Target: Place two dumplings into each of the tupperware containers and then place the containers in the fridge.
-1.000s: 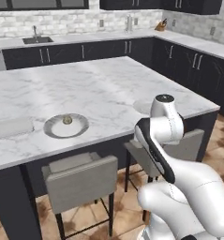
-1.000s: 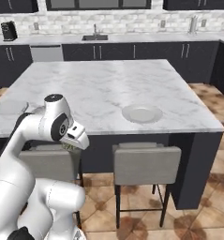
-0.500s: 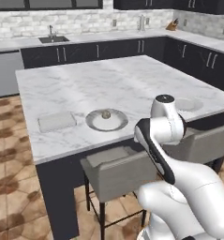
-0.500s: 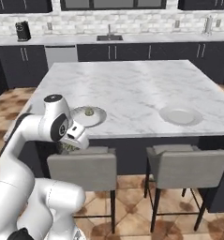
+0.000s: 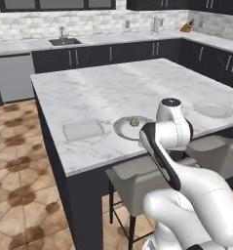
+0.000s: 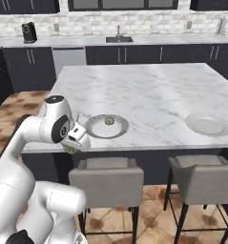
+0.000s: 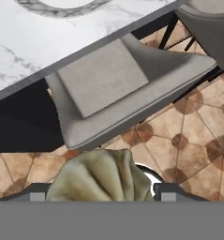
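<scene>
My gripper [image 7: 102, 193] is shut on a tan, folded dumpling [image 7: 100, 180] that sits between the two fingertips [image 7: 36, 192]. From the right base camera the gripper [image 6: 73, 146] hangs just off the island's near edge, with the dumpling [image 6: 69, 149] under it. Another dumpling [image 5: 134, 122] lies on a round plate [image 5: 122, 130] close to that edge; the same dumpling [image 6: 108, 120] and plate [image 6: 97, 130] also show from the right. A flat grey tupperware container [image 5: 83, 130] rests on the marble left of the plate. The fridge is out of view.
A second round plate [image 5: 213, 109] [image 6: 208, 125] sits farther right on the island [image 5: 113, 88]. Grey stools [image 6: 108, 178] [image 7: 101, 84] stand under the near edge, below the gripper. A back counter holds a sink [image 5: 64, 41].
The whole scene has shifted right in both base views, so the base has driven left along the island. The arm's pose and the grip on the dumpling are unchanged.
</scene>
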Controlling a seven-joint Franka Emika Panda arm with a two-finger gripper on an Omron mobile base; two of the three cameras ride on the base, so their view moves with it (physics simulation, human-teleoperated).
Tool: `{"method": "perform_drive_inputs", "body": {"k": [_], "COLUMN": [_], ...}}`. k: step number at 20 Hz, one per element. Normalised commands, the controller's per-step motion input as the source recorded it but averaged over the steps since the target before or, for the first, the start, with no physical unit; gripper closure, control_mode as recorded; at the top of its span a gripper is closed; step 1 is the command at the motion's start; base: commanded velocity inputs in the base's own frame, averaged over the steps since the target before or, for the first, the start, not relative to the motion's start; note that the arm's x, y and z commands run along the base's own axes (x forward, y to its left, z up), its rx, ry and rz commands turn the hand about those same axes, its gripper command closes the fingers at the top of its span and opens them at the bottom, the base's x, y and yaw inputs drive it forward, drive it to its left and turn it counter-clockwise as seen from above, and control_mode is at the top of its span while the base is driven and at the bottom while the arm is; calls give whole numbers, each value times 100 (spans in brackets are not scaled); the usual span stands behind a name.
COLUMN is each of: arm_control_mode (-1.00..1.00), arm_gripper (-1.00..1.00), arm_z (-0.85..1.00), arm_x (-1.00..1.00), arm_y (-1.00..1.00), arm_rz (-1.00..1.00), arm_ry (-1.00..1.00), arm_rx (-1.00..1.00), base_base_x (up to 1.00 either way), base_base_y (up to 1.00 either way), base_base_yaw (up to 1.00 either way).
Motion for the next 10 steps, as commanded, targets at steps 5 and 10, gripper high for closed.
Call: {"method": "perform_drive_inputs", "body": {"k": [5, 10], "arm_control_mode": [100, 100], "arm_gripper": [100, 100], "arm_z": [0, 0], "arm_x": [0, 0], "arm_y": [0, 0], "arm_rz": [0, 0], "arm_ry": [0, 0], "arm_rx": [0, 0], "base_base_x": [11, 31], "base_base_y": [66, 64], "base_base_yaw": [0, 0]}}
